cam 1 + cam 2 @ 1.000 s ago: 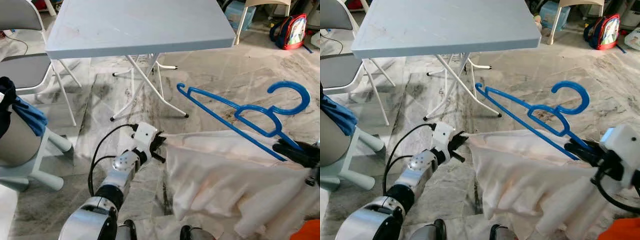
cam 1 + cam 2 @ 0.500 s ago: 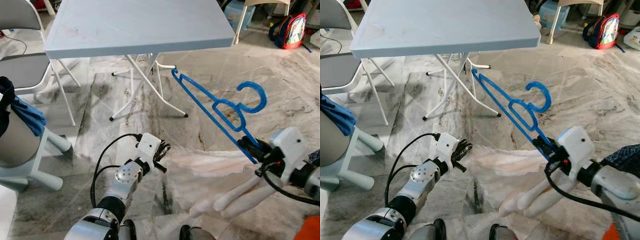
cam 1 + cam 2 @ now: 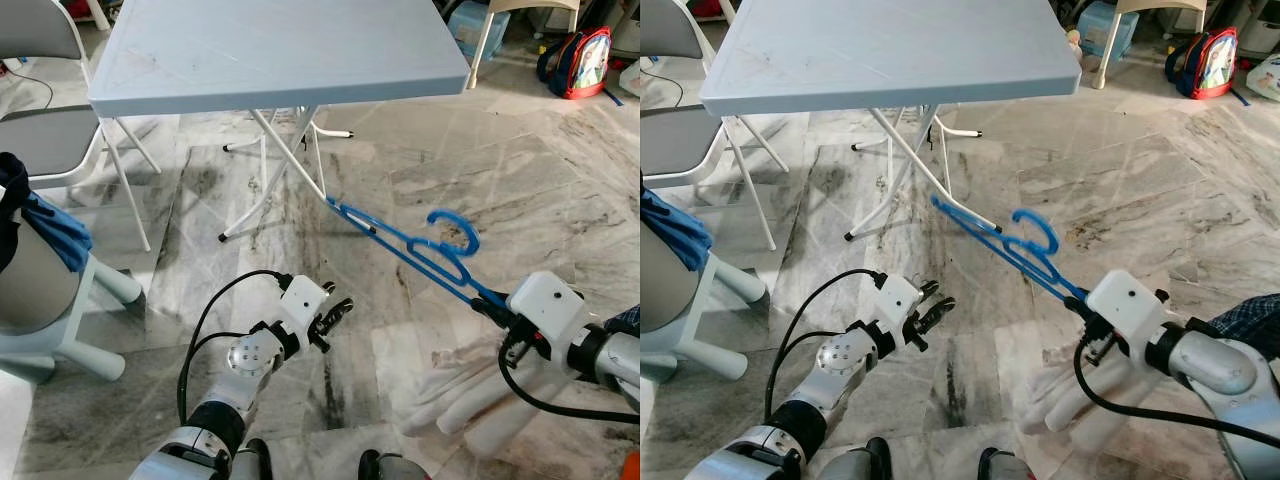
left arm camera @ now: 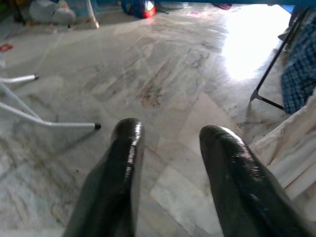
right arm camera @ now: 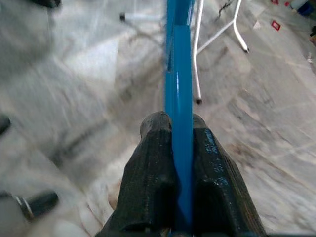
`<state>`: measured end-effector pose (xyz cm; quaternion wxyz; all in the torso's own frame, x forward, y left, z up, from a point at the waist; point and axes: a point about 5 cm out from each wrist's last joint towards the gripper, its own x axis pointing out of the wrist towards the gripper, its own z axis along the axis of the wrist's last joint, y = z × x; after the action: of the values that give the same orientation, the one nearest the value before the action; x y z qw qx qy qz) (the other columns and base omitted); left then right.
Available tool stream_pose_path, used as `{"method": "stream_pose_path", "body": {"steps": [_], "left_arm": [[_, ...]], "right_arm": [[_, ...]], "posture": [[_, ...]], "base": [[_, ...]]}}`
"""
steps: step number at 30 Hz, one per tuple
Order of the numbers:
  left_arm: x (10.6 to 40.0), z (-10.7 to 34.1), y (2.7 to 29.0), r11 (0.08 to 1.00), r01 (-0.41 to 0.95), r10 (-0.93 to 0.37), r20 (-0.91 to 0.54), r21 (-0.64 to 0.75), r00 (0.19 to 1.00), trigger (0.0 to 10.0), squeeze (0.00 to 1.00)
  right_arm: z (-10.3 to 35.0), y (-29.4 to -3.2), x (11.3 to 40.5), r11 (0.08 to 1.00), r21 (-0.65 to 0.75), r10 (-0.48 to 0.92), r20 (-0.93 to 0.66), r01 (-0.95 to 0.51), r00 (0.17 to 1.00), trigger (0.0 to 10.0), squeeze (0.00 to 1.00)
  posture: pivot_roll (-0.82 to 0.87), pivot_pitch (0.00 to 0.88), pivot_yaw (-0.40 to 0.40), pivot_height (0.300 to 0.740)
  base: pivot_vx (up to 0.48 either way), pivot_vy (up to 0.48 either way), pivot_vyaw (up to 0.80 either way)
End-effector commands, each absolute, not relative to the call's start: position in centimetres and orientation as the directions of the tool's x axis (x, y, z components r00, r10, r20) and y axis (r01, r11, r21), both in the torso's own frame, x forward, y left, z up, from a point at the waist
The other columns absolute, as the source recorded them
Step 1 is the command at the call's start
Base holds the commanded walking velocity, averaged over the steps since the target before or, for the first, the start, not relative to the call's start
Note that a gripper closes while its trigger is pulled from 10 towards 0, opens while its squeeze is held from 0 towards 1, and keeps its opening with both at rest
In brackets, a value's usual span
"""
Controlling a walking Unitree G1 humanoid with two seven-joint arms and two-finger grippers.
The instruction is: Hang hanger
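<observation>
A blue plastic hanger sticks out up and to the left over the marble floor, its hook pointing up. My right gripper is shut on the hanger's lower end; in the right wrist view the blue bar runs between the closed fingers. A white cloth hangs under the right arm, from the hanger. My left gripper hovers low over the floor, left of the cloth. It is open with nothing between its fingers.
A grey folding table stands ahead, its white legs close behind the hanger's tip. A grey chair and a white stool holding blue cloth are on the left. A backpack sits far right.
The white cloth still hangs from the hanger, above the floor. My right gripper has swung the hanger lower and to the left. My left gripper, earlier at the cloth's edge, now stands apart from it.
</observation>
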<state>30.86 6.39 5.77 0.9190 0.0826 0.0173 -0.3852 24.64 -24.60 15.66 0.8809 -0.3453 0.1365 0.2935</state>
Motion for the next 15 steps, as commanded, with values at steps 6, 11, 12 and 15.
{"method": "stream_pose_path", "body": {"steps": [6, 11, 12, 15], "left_arm": [[29.9, 6.5, 5.3, 0.572, 0.785, -0.799, -0.052, 0.237, 0.599, 10.0, 1.00], [29.4, 7.1, 5.2, 0.485, 0.805, -0.848, -0.042, 0.343, 0.529, 10.0, 1.00], [29.4, 7.1, 5.2, 0.485, 0.805, -0.848, -0.042, 0.343, 0.529, 10.0, 1.00], [29.4, 7.3, 5.5, 0.465, 0.808, -0.856, -0.048, 0.363, 0.514, 10.0, 1.00]], "right_arm": [[15.6, -26.1, 25.0, 0.454, -0.618, 0.375, -0.521, -0.642, 0.767, 10.0, 0.00], [15.7, -26.6, 25.6, 0.366, -0.656, 0.361, -0.554, -0.661, 0.750, 10.0, 0.00], [15.7, -26.6, 25.6, 0.366, -0.656, 0.361, -0.554, -0.661, 0.750, 10.0, 0.00], [15.6, -26.5, 26.0, 0.320, -0.670, 0.363, -0.567, -0.670, 0.739, 10.0, 0.00]], "posture": [[-0.10, 0.240, -0.012, 0.740], [-0.10, 0.247, -0.003, 0.740], [-0.10, 0.247, -0.003, 0.740], [-0.10, 0.251, 0.002, 0.740]], "base": [[0.000, 0.000, 0.00], [0.000, 0.000, 0.00], [0.000, 0.000, 0.00], [0.000, 0.000, 0.00]]}}
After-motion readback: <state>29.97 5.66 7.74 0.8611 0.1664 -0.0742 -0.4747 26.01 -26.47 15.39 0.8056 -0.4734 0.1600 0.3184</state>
